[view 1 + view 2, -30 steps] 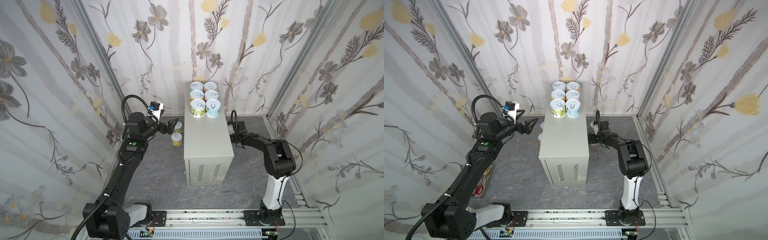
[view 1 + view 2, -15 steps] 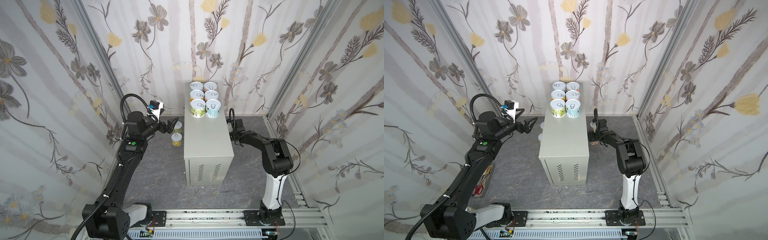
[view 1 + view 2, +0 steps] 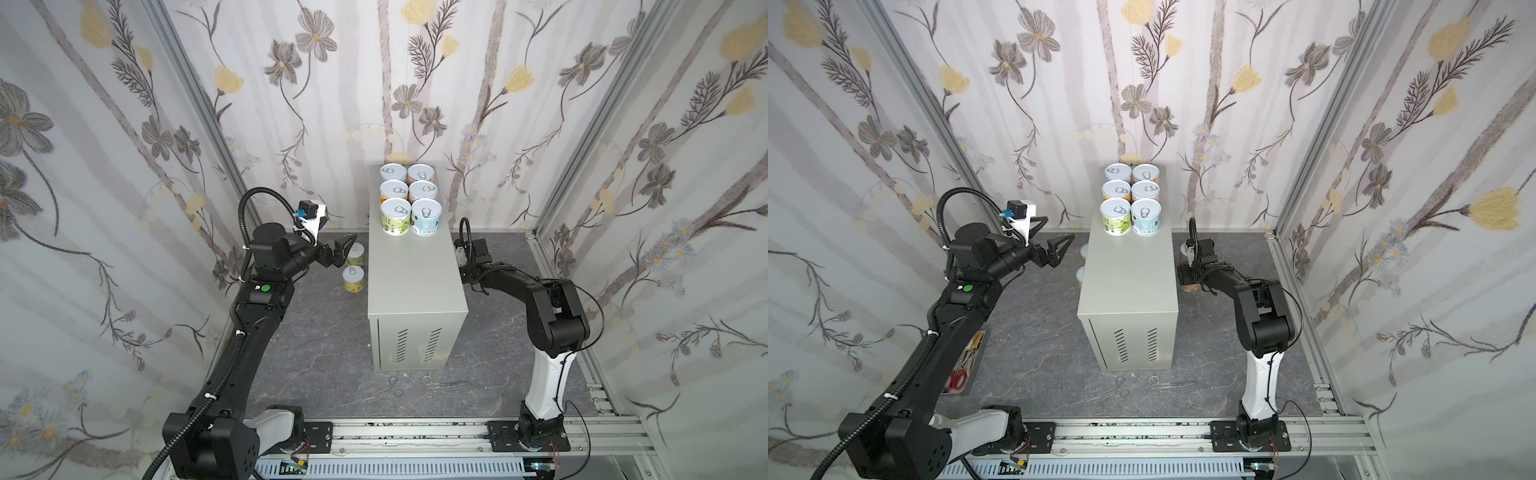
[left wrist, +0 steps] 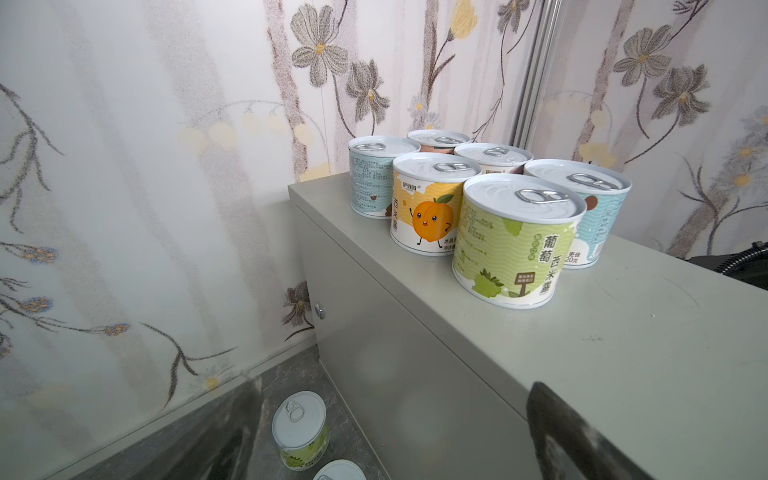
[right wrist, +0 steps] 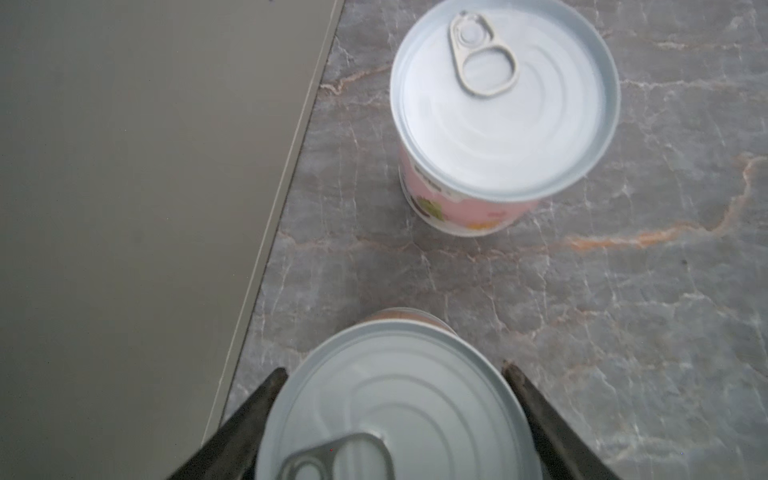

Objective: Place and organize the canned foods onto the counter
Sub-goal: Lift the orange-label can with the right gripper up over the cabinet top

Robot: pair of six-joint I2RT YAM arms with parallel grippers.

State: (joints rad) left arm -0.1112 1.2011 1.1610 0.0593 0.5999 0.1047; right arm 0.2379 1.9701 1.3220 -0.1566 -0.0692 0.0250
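Cans (image 3: 396,210), six of ten, stand in two tidy rows of three at the 12 o'clock end of the grey table (image 3: 415,299); four are on the floor (image 3: 324,353). At the table's 3 o'clock side the right hand (image 5: 395,368) pinches a seventh can (image 5: 390,415), apparently not yet lifted, with a pink can (image 5: 505,112) just beyond. At 9 o'clock the left hand (image 3: 343,249), spread wide and empty, hovers near two floor cans (image 3: 353,277). By this showing the job is past halfway, the table's 6 o'clock half bare for the rest.
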